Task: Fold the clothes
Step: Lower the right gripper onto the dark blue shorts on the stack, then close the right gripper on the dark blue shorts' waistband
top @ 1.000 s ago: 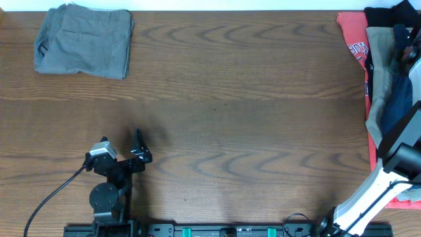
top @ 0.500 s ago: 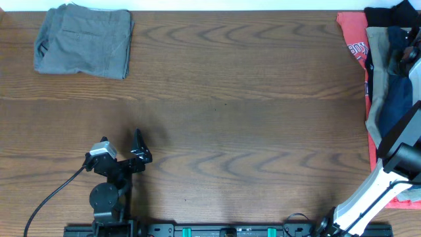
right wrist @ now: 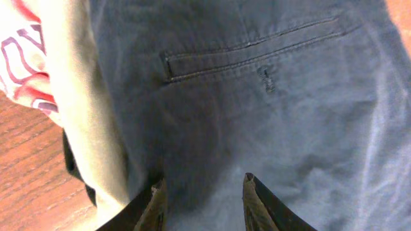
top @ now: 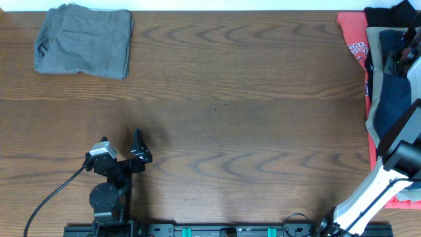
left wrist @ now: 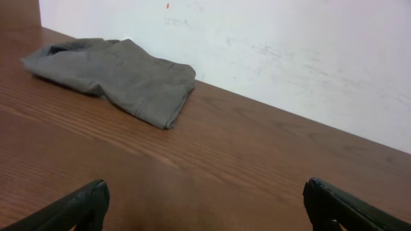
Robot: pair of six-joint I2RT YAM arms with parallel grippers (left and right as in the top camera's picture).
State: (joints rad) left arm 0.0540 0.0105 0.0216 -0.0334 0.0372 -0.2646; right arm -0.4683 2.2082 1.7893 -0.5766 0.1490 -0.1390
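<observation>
The dark navy shorts (top: 393,92) lie on top of a pile of clothes at the table's right edge. In the right wrist view their welt pocket and seams (right wrist: 257,96) fill the frame. My right gripper (top: 402,59) is down on the pile, its fingers (right wrist: 202,192) narrowed on a fold of the navy cloth. My left gripper (top: 140,148) rests low at the front left, open and empty (left wrist: 204,205). A grey folded pair of shorts (top: 82,43) lies at the far left corner, also in the left wrist view (left wrist: 122,74).
Under the navy shorts lie a beige garment (top: 373,112) (right wrist: 77,109), a red printed one (top: 353,39) (right wrist: 22,51) and a black one (top: 388,14). Bare wooden table (top: 230,99) lies between the pile and the grey shorts. A white wall (left wrist: 289,51) is behind.
My right gripper has shifted slightly on the pile and the upper part of the navy cloth has moved with it. The left arm has not moved.
</observation>
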